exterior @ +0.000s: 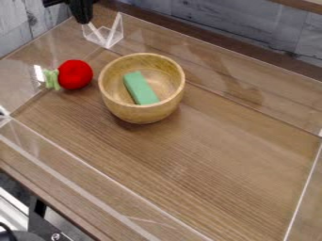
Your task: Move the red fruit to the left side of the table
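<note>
The red fruit (75, 73) lies on the brown wood table (189, 160) at the left, close to the clear wall, with its green stem pointing left. It sits just left of the wooden bowl (142, 88). My gripper (82, 13) is at the top left edge of the view, well behind the fruit and apart from it. Only its dark lower end shows. Its fingers look drawn together, with nothing between them.
The wooden bowl holds a green block (138, 89). Low clear acrylic walls (25, 56) border the table. A clear triangular brace (105, 32) stands at the back left, just below the gripper.
</note>
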### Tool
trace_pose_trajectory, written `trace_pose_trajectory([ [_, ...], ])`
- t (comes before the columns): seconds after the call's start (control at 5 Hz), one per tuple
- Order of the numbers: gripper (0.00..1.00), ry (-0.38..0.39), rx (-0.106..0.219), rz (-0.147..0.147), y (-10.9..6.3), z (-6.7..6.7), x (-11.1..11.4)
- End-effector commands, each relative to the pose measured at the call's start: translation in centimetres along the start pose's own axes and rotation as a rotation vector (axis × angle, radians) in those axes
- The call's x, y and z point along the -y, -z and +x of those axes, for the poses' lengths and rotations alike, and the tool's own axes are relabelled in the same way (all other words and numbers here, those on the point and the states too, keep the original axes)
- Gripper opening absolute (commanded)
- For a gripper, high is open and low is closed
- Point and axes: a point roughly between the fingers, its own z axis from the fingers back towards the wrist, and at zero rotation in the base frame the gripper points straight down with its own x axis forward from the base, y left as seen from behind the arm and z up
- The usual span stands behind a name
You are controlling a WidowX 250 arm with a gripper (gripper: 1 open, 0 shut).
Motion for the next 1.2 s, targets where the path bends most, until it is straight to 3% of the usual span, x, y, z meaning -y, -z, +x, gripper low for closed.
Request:
trace_pose_trajectory([
  [0.0,0.00,-0.019,0.062,-0.008,-1.6,1.0,0.5],
  [0.2,0.00,-0.028,0.065,0.005,-1.2,1.1,1.2],
  [0.6,0.00,-0.036,0.074,0.034,0.4,0.0,-0.1],
  [0.8,1.00,-0.041,0.075,0.048,0.6,-0.6,-0.7],
  [1.0,1.00,-0.070,0.074,0.062,0.3,-0.7,-1.1],
])
